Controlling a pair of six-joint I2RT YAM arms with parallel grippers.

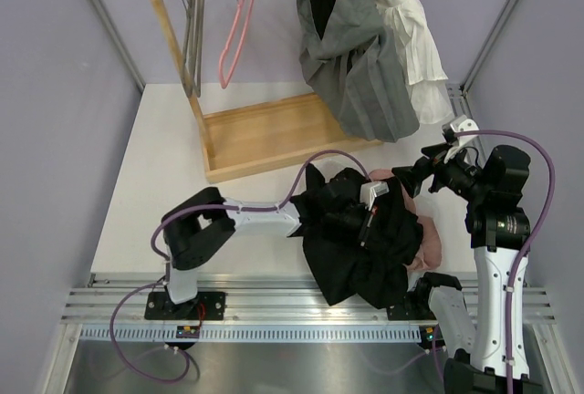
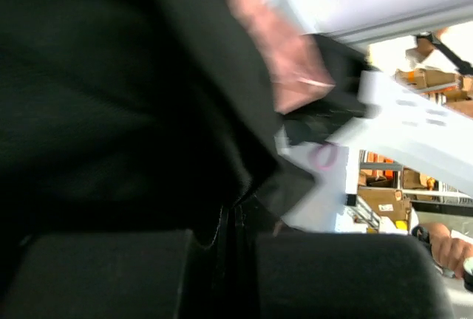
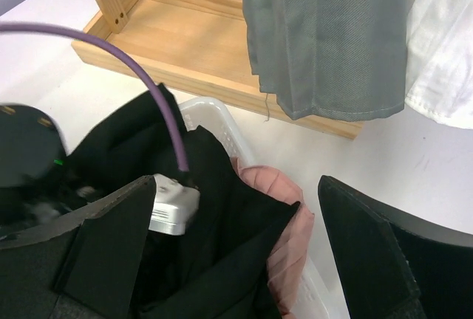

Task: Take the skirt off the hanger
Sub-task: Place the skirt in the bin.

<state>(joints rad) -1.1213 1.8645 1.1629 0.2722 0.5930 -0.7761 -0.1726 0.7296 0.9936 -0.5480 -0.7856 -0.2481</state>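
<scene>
Left gripper (image 2: 230, 241) clamped shut on the black skirt (image 1: 365, 262), which lies heaped over the white basket (image 3: 222, 123) at the near centre. Right gripper (image 3: 236, 186) hangs just right of it, jaws wide apart, holding nothing. The skirt's hanger is hidden in the folds; a blind pull risks dragging up the pink garment (image 1: 427, 239) or tipping the basket. No legible writing.

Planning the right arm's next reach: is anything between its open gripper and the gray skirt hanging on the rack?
Nothing visible does. From the right gripper, only bare table lies ahead up to the gray skirt. The black garment sits lower left, the white garment hangs to the skirt's right.
</scene>
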